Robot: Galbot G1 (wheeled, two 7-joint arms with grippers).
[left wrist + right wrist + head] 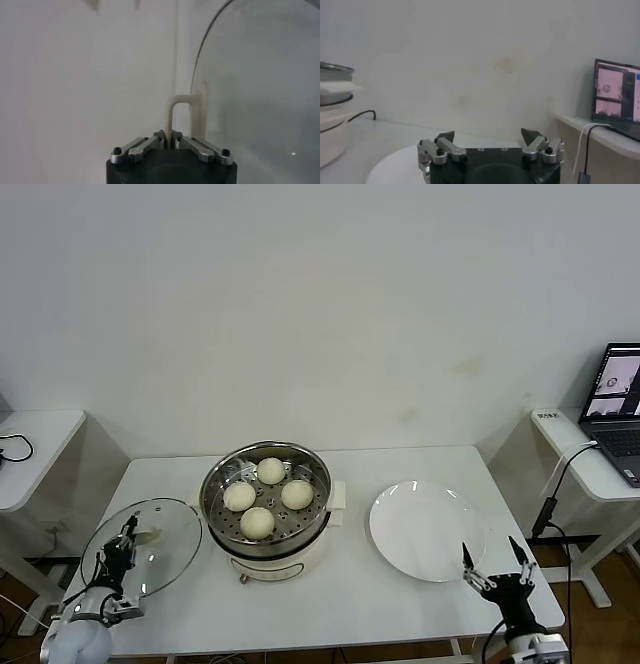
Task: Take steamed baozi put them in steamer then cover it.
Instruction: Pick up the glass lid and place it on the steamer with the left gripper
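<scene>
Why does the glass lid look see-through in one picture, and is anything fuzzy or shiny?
Head view: the round clear glass lid shows table through it, its metal rim catching light; the shiny steel steamer basket gleams. Left wrist view: the lid looks hazy and pale up close, and the left gripper is shut on its cream handle. Right wrist view: the laptop screen is blurry.

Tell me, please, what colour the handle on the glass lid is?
Cream-white; the handle of the glass lid shows best in the left wrist view.
</scene>
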